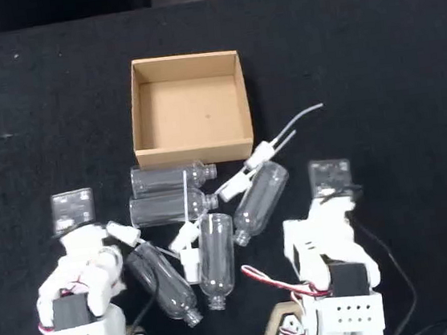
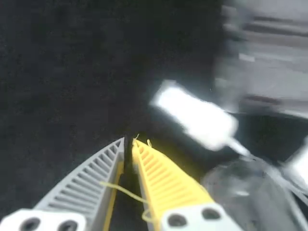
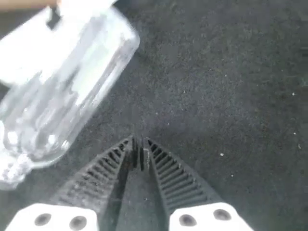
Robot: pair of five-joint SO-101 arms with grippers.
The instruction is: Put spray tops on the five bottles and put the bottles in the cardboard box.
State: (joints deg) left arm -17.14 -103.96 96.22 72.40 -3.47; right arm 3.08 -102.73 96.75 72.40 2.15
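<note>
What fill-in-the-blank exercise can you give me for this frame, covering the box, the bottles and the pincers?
1. The cardboard box is ___ inside.
2. ___ bottles lie on the table, all outside the box.
3. The left pincer and the right pincer are both ___.
4. The spray tops lie loose, with ___ fitted on a bottle.
Missing words: empty; five; shut; none.

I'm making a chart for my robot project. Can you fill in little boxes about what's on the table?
cardboard box: open, nothing inside
bottles: five, clear, lying on the black table, none capped
spray tops: white, loose among the bottles
left claw: shut, holding nothing
right claw: shut, holding nothing
job so far: nothing capped or boxed yet
</note>
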